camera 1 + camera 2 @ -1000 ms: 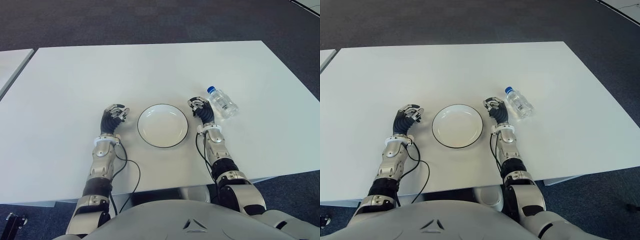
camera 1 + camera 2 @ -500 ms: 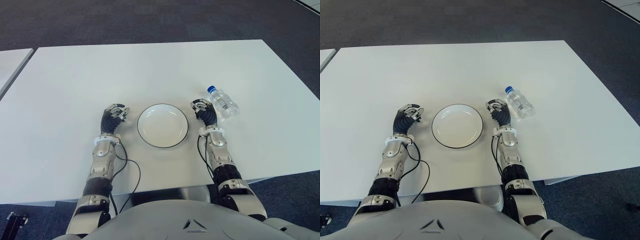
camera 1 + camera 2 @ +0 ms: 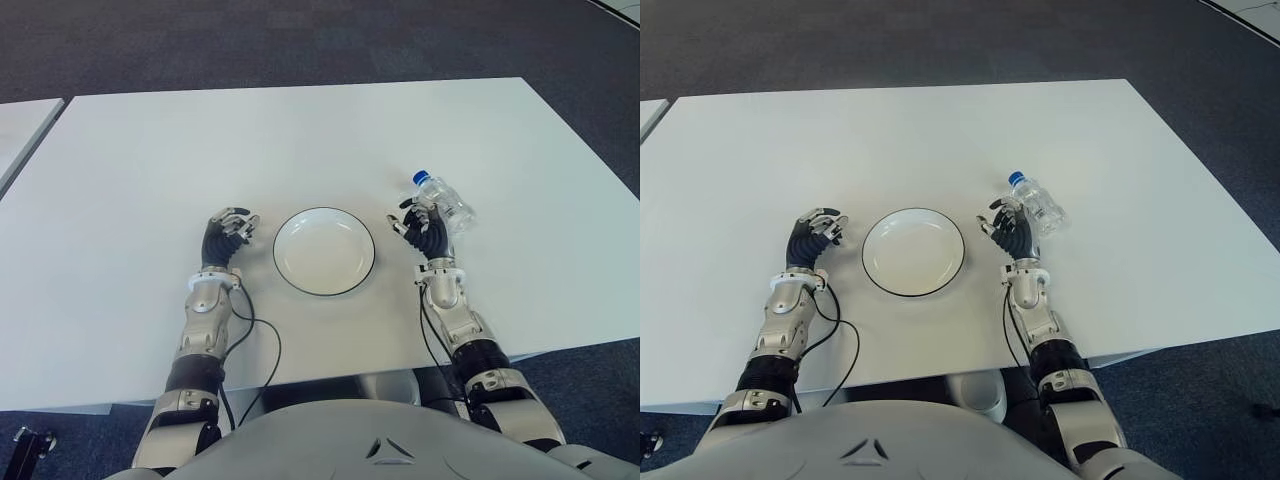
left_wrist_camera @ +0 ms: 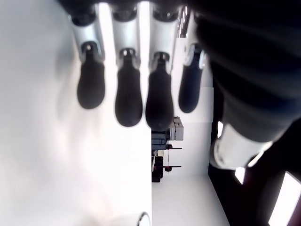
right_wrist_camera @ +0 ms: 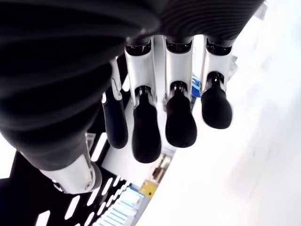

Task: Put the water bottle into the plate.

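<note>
Approach step: my right hand (image 3: pixel 424 228), fingers barely spread and empty, sits just beside the lying water bottle (image 3: pixel 445 202). Next I must grasp it, then carry it to the plate (image 3: pixel 324 251). Left hand (image 3: pixel 227 234) idle, relaxed, left of the plate.

my water bottle (image 3: pixel 444 201): clear glossy plastic | plate (image 3: pixel 324 251): smooth glossy white | table (image 3: pixel 300 140): matt white | my fingertips (image 5: pixel 180 124): matt black, rubbery

- Left hand (image 3: pixel 227 229): black fingers, silver joints.
- Right hand (image 3: pixel 424 226): black fingers, silver joints.
- Forearms (image 3: pixel 203 322): silver-grey shells, white wrist rings, black cables.
- Torso (image 3: pixel 375 445): grey.
</note>
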### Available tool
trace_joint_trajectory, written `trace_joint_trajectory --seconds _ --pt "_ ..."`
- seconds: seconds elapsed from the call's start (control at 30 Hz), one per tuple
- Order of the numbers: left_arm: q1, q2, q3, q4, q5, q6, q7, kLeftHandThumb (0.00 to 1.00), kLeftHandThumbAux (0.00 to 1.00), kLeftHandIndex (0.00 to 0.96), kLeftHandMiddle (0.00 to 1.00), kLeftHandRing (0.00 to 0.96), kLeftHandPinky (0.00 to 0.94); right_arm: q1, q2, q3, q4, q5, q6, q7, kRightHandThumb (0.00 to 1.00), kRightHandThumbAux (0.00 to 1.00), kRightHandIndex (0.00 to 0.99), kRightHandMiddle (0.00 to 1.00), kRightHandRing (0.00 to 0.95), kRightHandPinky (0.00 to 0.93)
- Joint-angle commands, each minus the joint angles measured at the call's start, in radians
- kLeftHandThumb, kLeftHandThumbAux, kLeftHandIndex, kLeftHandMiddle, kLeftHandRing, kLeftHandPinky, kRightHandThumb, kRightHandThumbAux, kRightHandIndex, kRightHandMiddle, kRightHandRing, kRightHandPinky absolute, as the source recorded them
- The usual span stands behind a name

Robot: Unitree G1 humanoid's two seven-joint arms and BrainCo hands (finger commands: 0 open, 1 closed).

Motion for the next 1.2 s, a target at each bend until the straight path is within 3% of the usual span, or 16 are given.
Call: trace_joint_trajectory --seconds 0.03,0.17,0.23,0.4,0.6,0.77,0.93,1.2 --pt "0.040 -0.023 -0.013 0.051 0.005 0.060 0.010 0.707 0.714 0.436 0.678 0.652 0.626 -0.018 -0.024 0.039 -0.006 -0.092 0.000 -0.097 0.690 0.738 0.408 0.522 0.566 0.578" --pt "0.038 -0.024 -0.012 0.055 0.003 0.059 0.008 0.707 0.714 0.435 0.677 0.651 0.631 -0.036 -0.054 0.064 0.001 -0.149 -0.016 -0.176 0.684 0.736 0.402 0.349 0.370 0.390" --pt "0.037 -0.024 -0.012 0.057 0.003 0.060 0.006 0.707 0.714 0.435 0.679 0.652 0.633 -0.047 -0.065 0.072 0.014 -0.167 -0.021 -0.209 0.479 0.755 0.227 0.251 0.262 0.293" --pt "0.038 -0.022 -0.014 0.054 0.002 0.057 -0.002 0.708 0.713 0.436 0.680 0.657 0.636 -0.104 -0.081 0.078 0.118 -0.162 -0.069 -0.284 0.355 0.718 0.077 0.129 0.142 0.181" --pt "0.038 -0.024 -0.009 0.057 -0.001 0.054 0.002 0.707 0.714 0.436 0.681 0.656 0.639 -0.152 -0.077 0.092 0.212 -0.178 -0.106 -0.412 0.354 0.676 0.020 0.060 0.075 0.113" --pt "0.037 -0.026 -0.004 0.058 -0.004 0.055 0.006 0.707 0.714 0.435 0.680 0.656 0.636 -0.183 -0.075 0.116 0.260 -0.212 -0.087 -0.521 0.349 0.655 0.003 0.011 0.015 0.052" --pt "0.038 -0.022 -0.006 0.052 0.001 0.062 0.005 0.707 0.713 0.436 0.682 0.660 0.642 -0.216 -0.063 0.138 0.303 -0.237 -0.017 -0.606 0.345 0.582 0.000 0.001 0.001 0.007" --pt "0.044 -0.023 -0.007 0.043 0.003 0.061 0.005 0.707 0.713 0.436 0.686 0.663 0.643 -0.245 -0.040 0.143 0.329 -0.224 0.129 -0.622 0.318 0.501 0.000 0.000 0.000 0.000"
